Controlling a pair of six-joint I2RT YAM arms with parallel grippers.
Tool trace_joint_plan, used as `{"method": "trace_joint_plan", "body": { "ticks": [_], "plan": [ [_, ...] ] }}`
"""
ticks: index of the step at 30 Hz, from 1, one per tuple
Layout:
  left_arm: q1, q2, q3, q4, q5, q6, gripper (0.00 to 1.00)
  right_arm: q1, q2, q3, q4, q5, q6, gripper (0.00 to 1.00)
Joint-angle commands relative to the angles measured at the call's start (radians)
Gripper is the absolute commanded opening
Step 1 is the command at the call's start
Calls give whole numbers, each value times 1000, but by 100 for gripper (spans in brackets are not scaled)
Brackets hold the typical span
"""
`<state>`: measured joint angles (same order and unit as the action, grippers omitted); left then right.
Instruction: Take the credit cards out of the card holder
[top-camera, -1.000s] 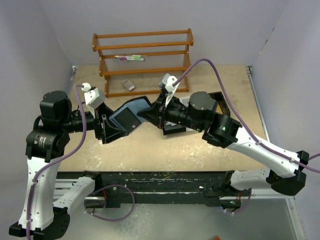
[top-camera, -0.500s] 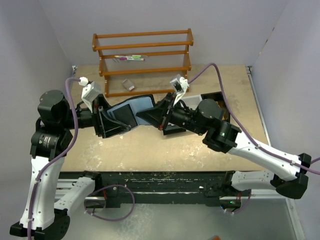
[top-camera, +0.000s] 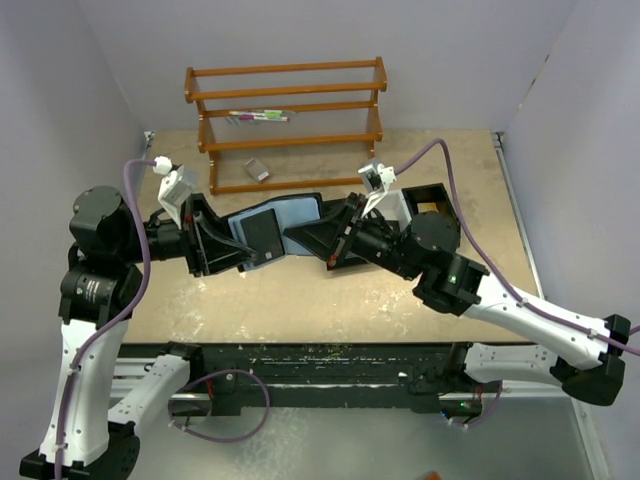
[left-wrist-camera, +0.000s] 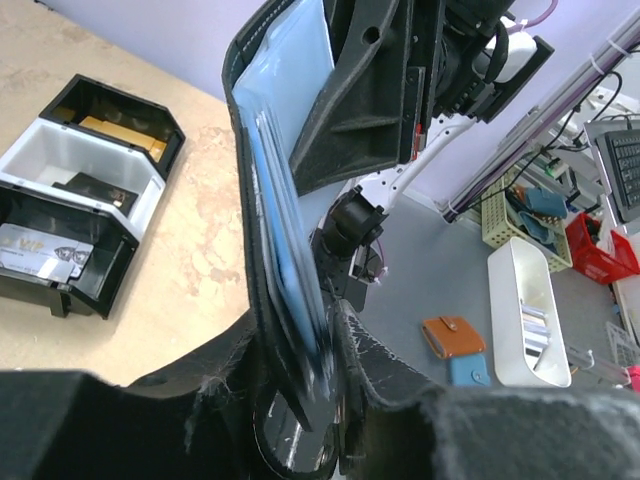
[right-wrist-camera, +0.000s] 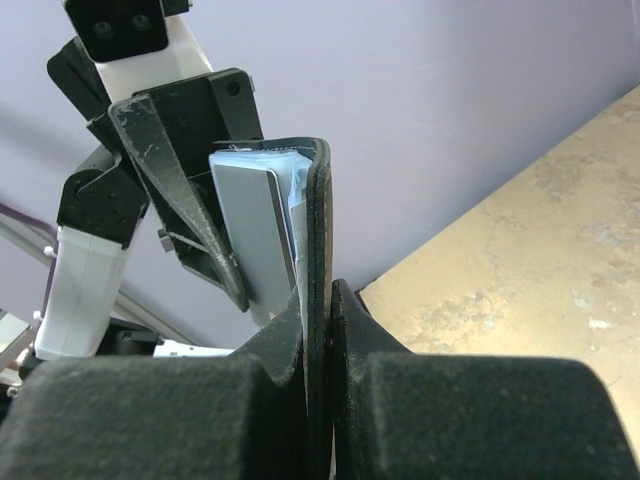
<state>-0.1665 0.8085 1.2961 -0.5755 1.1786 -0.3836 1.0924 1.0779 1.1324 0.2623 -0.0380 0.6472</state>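
The card holder (top-camera: 288, 213) hangs open above the table (top-camera: 300, 300), stretched between the two arms near the middle of the work area. The left gripper (top-camera: 236, 252) is closing on its left flap, its fingers not yet pressed against the black cover from both sides. The right gripper (top-camera: 300, 238) clamps the opposite flap, with the thin black edge squeezed tight between its pads (right-wrist-camera: 270, 350). The blue-grey lining faces up toward the overhead camera, with a dark rectangle (a pocket or a card, it is hard to tell which) on its left half. From the left wrist, layered pale edges show in the slots, but they are blurred. Off to the right on the table sits a black-and-white tray (left-wrist-camera: 150, 197) with three compartments. An orange-tan credit card (left-wrist-camera: 125, 127) lies in the far black one, a dark flat item in the white middle one, and a silver card (left-wrist-camera: 40, 250) in the near black one. A wooden rack (top-camera: 285, 70) stands at the back.
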Motion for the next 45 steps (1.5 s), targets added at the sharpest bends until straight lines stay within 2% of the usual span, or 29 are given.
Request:
{"method": "trace_joint_plan", "body": {
  "ticks": [1, 5, 10, 12, 15, 17, 20, 25, 30, 33, 35, 39, 45],
  "plan": [
    [-2, 15, -15, 74, 24, -56, 28, 0, -25, -21, 125, 13, 47, 0],
    [-2, 22, -28, 84, 46, -73, 10, 1, -42, -64, 160, -9, 92, 0],
    [-1, 43, -44, 101, 104, -104, 4, 0, -62, -94, 171, 1, 115, 0],
    [-1, 51, -53, 131, 135, -139, 1, -4, -65, -97, 146, 17, 124, 11],
    [-1, 62, -80, 201, 205, -215, 0, -29, -61, -97, 109, -13, 144, 46],
    [-1, 69, -87, 216, 230, -238, 0, -71, -52, -89, 74, -65, 171, 56],
    [0, 76, -84, 220, 257, -249, 0, -151, -36, -71, 13, -168, 209, 62],
    [0, 84, -62, 215, 279, -253, 0, -277, -21, -33, -93, -290, 196, 65],
    [-1, 93, -30, 121, 253, -170, 0, -316, -34, 42, -229, -317, 83, 71],
    [-1, 131, 46, -124, 138, 45, 0, -319, -52, 138, -327, -281, 13, 74],
    [-1, 156, 81, -229, 29, 149, 0, -319, -57, 220, -384, -269, -14, 75],
    [-1, 175, 102, -302, -151, 247, 0, -319, -74, 281, -393, -287, -19, 75],
    [-1, 190, 103, -332, -287, 318, 0, -298, -34, 247, -263, -421, 16, 68]
  ]
}}
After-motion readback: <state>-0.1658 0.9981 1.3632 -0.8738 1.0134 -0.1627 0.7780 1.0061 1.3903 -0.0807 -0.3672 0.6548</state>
